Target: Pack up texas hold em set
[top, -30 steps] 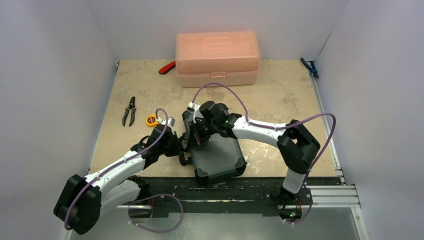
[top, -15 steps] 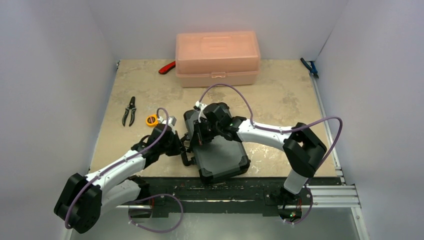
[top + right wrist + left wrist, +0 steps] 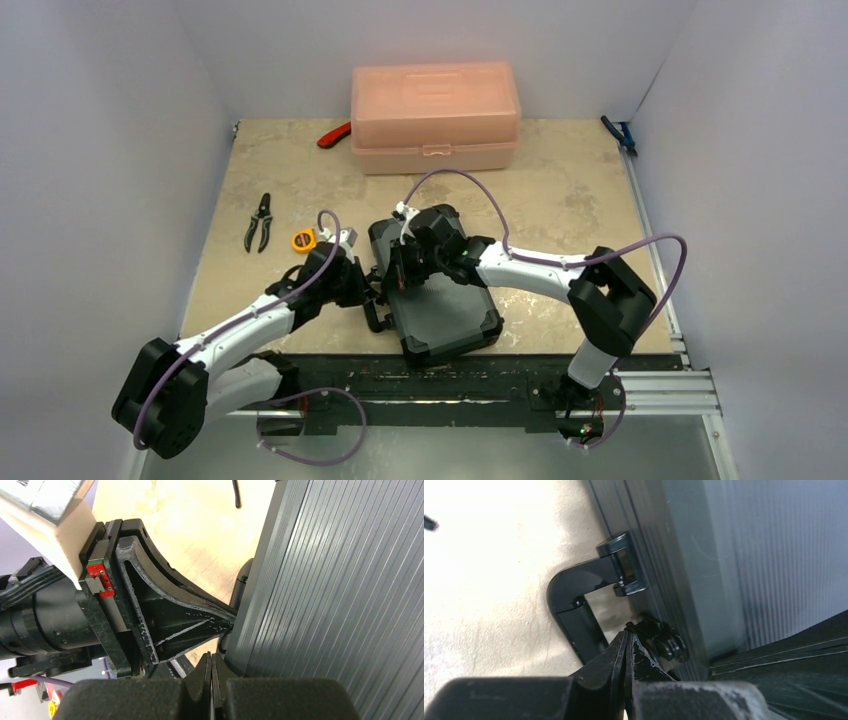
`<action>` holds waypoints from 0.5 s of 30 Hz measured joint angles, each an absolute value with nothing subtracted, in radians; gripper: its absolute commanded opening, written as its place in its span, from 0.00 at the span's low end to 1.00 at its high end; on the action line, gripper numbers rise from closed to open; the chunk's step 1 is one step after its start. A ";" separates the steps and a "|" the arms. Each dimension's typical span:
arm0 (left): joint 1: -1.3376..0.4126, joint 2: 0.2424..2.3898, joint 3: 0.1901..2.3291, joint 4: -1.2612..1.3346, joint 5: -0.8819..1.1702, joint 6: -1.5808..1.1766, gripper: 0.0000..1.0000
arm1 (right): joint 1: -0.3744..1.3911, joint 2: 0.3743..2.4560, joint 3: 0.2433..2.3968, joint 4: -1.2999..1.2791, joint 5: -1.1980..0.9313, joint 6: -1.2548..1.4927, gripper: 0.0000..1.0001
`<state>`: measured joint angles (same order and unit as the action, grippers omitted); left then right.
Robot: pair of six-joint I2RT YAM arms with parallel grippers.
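Note:
The black briefcase (image 3: 440, 300) lies closed on the table near the front edge, its ribbed lid facing up (image 3: 350, 580). Its handle (image 3: 574, 610) and a latch (image 3: 664, 641) sit on its left side. My left gripper (image 3: 366, 290) is shut and empty, its tips (image 3: 626, 632) touching the case's side at the latch. My right gripper (image 3: 396, 276) is shut and empty, its tips (image 3: 211, 657) over the lid's left edge, right beside the left gripper's fingers (image 3: 175, 615). The chips and the dice are out of view.
A pink plastic box (image 3: 435, 115) stands at the back. A yellow tape measure (image 3: 303, 240) and black pliers (image 3: 259, 221) lie at the left. A red-handled tool (image 3: 334, 135) is beside the box, and a blue tool (image 3: 619, 135) at the back right.
The briefcase has slid a little to the right. The right arm has moved right with it, and the left gripper has followed against the case's side.

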<state>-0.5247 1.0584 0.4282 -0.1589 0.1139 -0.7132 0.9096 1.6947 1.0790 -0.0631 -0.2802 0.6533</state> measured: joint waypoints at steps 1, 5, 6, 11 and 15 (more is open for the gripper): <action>-0.525 1.061 0.433 -0.157 0.119 -0.713 0.00 | 0.910 1.694 1.077 -0.059 -0.280 0.656 0.00; -0.525 1.071 0.455 -0.142 0.133 -0.713 0.00 | 0.910 1.692 1.071 -0.051 -0.279 0.661 0.00; -0.525 1.072 0.459 -0.139 0.135 -0.712 0.00 | 0.910 1.692 1.070 -0.050 -0.279 0.662 0.00; -0.526 1.082 0.466 -0.134 0.141 -0.713 0.00 | 0.909 1.687 1.060 -0.040 -0.278 0.664 0.00; -0.528 1.083 0.466 -0.136 0.143 -0.713 0.00 | 0.909 1.687 1.060 -0.039 -0.278 0.663 0.00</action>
<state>-0.5282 1.0828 0.4664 -0.1356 0.1429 -0.7128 0.9092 1.6867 1.0603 -0.0387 -0.2783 0.6632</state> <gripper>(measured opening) 0.003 0.004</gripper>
